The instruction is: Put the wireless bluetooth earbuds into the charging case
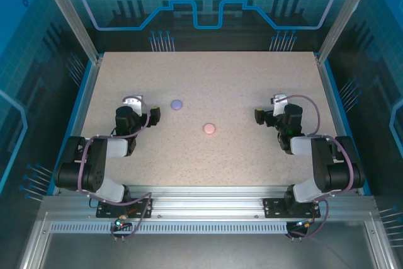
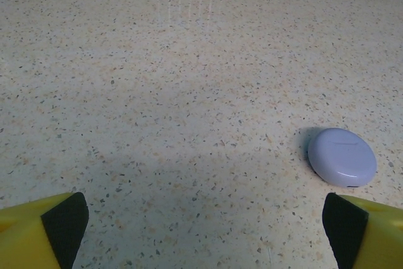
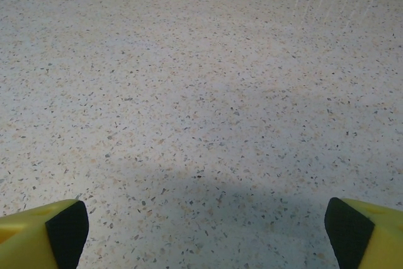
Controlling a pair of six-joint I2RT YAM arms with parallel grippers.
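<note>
A round lavender charging case (image 1: 177, 103) lies shut on the speckled table, and in the left wrist view this case (image 2: 342, 157) sits just ahead of my right-hand fingertip. A round pink charging case (image 1: 209, 128), also shut, lies near the table's middle. The earbuds are out of view. My left gripper (image 1: 145, 113) hovers, left of the lavender case, open with bare table between its fingers (image 2: 204, 225). My right gripper (image 1: 267, 114) hovers at the right side, well right of the pink case, open and empty (image 3: 204, 228).
The table (image 1: 252, 80) is a pale speckled slab framed by aluminium posts and blue panels. Both arm bases stand at the near edge. Bare tabletop stretches between and behind the two cases.
</note>
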